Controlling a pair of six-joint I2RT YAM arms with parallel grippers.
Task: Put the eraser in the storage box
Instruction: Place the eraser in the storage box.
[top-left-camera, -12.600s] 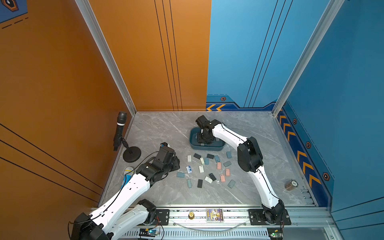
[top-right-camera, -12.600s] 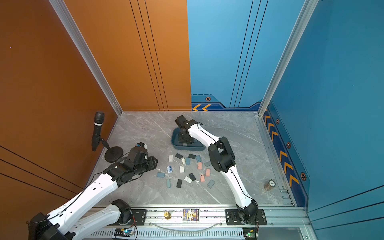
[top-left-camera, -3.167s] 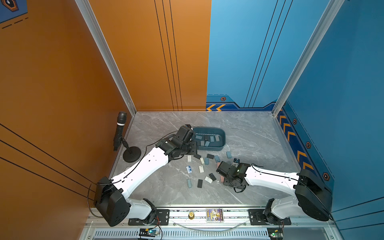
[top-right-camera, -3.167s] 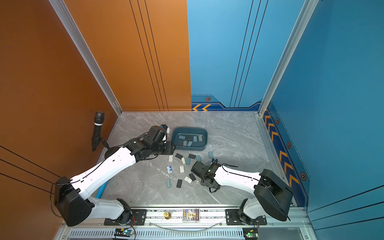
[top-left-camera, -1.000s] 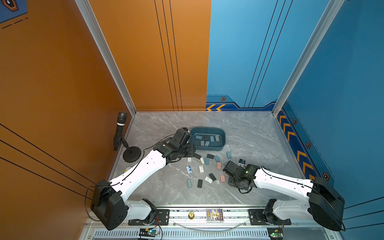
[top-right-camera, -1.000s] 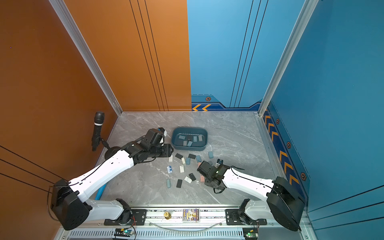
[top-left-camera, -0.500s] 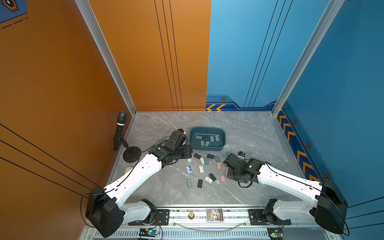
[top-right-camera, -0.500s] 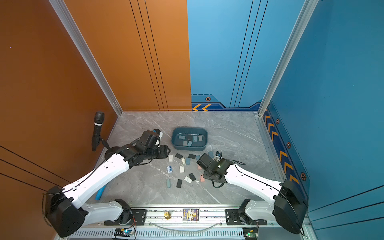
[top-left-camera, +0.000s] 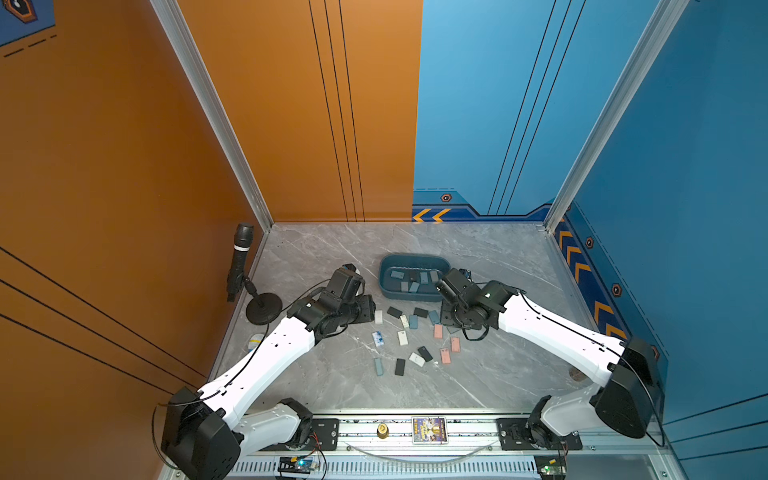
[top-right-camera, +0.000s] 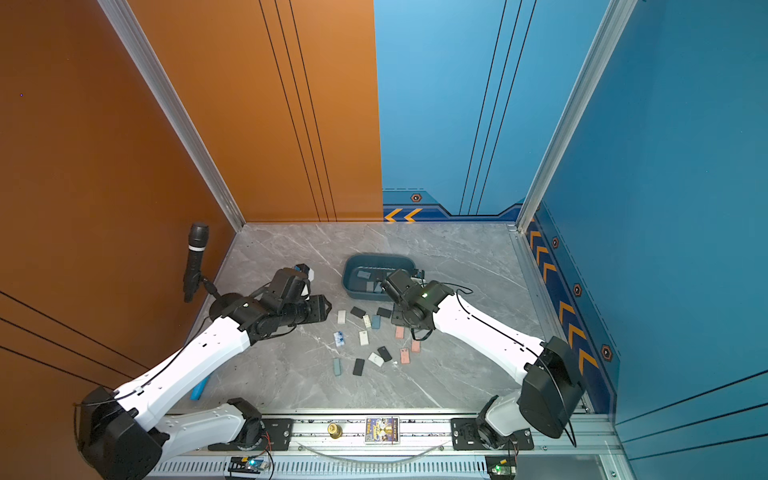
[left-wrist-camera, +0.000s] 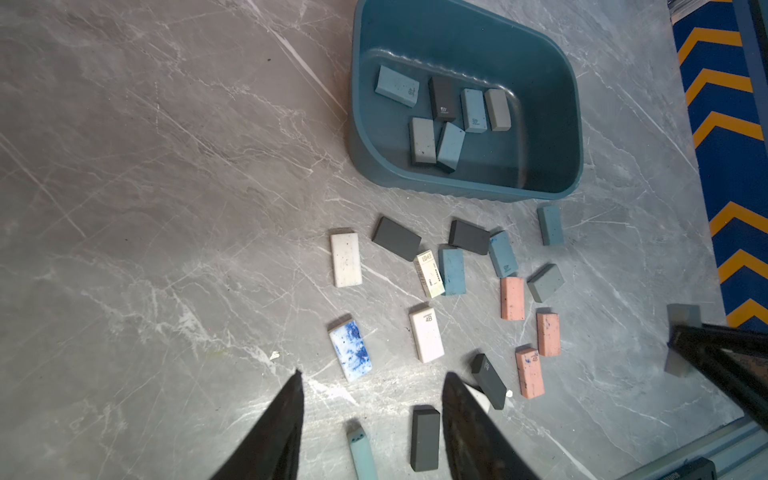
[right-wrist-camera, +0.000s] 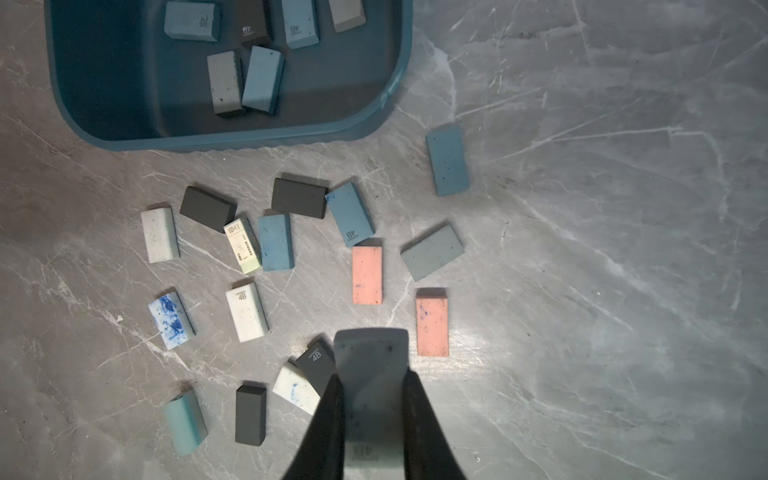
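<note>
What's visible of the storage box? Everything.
The box is a shallow dark teal tub, plastic by its look, rectangular with rounded corners and a plain rim, no lid. It sits upright on the gray marble-look table, toward the far side. Six erasers lie loose on its floor: three blue, two gray, one black. Nothing else touches it; other erasers lie on the table near it, apart.
</note>
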